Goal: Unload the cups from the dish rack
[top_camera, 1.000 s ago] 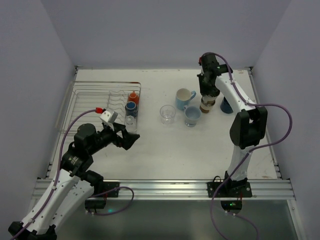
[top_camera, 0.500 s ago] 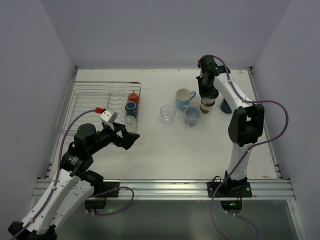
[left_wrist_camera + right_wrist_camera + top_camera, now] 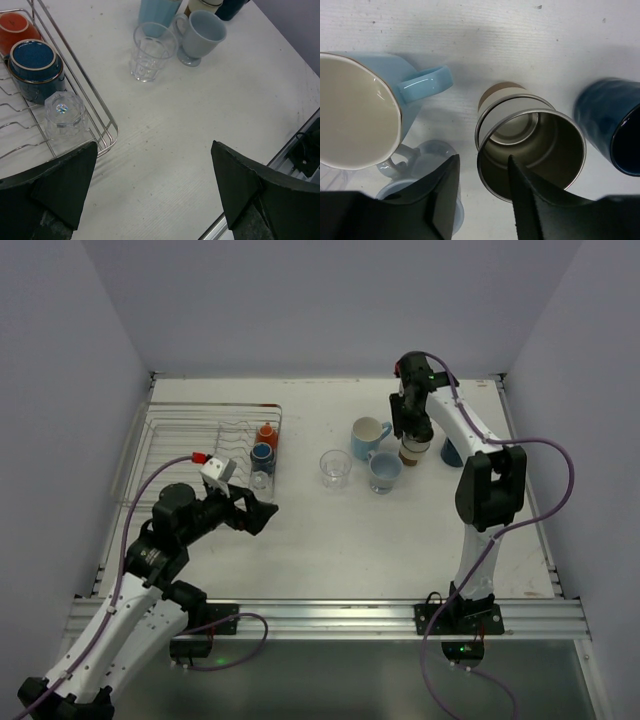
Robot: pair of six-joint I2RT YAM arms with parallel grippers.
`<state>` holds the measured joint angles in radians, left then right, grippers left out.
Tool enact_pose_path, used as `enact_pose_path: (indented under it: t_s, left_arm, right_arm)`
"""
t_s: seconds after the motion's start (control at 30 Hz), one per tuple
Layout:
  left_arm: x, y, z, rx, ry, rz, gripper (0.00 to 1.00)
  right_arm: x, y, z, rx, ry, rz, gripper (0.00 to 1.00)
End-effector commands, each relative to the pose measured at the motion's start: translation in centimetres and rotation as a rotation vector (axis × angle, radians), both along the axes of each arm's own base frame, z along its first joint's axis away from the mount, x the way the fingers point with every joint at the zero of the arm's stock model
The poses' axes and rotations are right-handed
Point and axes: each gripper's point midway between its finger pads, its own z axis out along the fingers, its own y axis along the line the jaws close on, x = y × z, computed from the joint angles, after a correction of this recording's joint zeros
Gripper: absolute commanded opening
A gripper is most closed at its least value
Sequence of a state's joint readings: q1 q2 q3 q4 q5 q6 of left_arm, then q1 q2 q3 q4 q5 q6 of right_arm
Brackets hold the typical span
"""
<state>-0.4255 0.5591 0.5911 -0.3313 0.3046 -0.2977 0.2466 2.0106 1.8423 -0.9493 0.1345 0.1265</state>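
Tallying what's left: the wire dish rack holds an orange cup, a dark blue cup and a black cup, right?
No: the third is a clear faceted glass, not black. Orange cup, dark blue cup and silver wire dish rack are as stated; see the left wrist view.

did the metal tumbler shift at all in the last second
No. In the top view the metallic tumbler stands at the same spot between the grey-blue mug and the navy cup.
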Motion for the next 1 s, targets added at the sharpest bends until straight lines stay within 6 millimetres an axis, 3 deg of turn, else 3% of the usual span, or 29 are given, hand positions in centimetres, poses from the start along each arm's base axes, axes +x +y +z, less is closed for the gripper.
enact_pose_path:
  t_s: [0.0,0.13,0.17,0.2,0.23,0.27,0.3,0.33,0.37,0.4,0.43,0.47,0.53,0.57,0.63,0.77,0.97]
  left_arm:
    - [1.4,0.7,0.8,-0.007,0.007,0.081,1.00]
    - [3.3,1.6,1.7,-0.017,0.014,0.196,1.00]
    - [3.8,1.7,2.3,-0.026,0.006,0.218,1.00]
    - [4.4,1.7,2.4,-0.038,0.017,0.241,1.00]
    - [5.0,2.0,2.4,-0.037,0.020,0.271,1.00]
    - [5.4,2.0,2.7,-0.042,0.020,0.290,1.00]
    - [6.2,1.9,2.2,-0.042,0.041,0.311,1.00]
    - [6.6,2.1,2.1,-0.039,0.047,0.331,1.00]
    - [7.4,2.6,1.9,-0.028,0.045,0.377,1.00]
    - [8.1,2.6,1.3,-0.015,0.056,0.396,1.00]
    - [8.6,2.9,1.0,-0.004,0.060,0.425,1.00]
    - [9.0,3.0,0.6,0.007,0.067,0.443,1.00]
    - [10.2,3.7,-0.7,0.054,0.081,0.507,0.95]
    - [10.6,4.0,-1.6,0.089,0.091,0.526,0.89]
    - [11.4,4.7,-2.0,0.127,0.087,0.575,0.87]
    - [12.7,4.3,-4.6,0.215,0.137,0.572,0.84]
    - [13.7,3.1,-6.2,0.272,0.163,0.554,0.77]
  right_arm:
    - [0.7,0.6,4.5,0.050,-0.106,0.029,0.49]
    - [0.9,1.6,8.3,0.121,-0.219,0.026,0.59]
    - [0.4,1.7,8.4,0.132,-0.229,0.025,0.61]
    - [0.4,2.3,11.2,0.168,-0.325,0.033,0.63]
    - [0.0,2.9,12.1,0.203,-0.360,0.036,0.66]
    - [-1.0,3.2,11.2,0.216,-0.353,0.037,0.68]
    - [-1.6,3.9,14.8,0.265,-0.478,0.053,0.69]
    - [-2.2,4.2,15.6,0.302,-0.519,0.040,0.69]
    - [-3.7,4.5,13.5,0.320,-0.494,0.044,0.69]
    - [-4.0,5.5,14.8,0.365,-0.570,0.065,0.68]
    - [-5.8,5.5,17.2,0.424,-0.648,0.057,0.67]
    - [-7.2,5.7,14.7,0.435,-0.619,0.056,0.62]
    - [-9.6,7.0,16.6,0.529,-0.708,0.100,0.56]
    - [-10.8,7.6,14.6,0.540,-0.679,0.113,0.48]
    - [-12.8,7.9,13.5,0.570,-0.673,0.133,0.42]
    - [-15.2,8.7,12.2,0.619,-0.655,0.183,0.34]
    - [-16.2,9.3,10.4,0.645,-0.622,0.210,0.30]
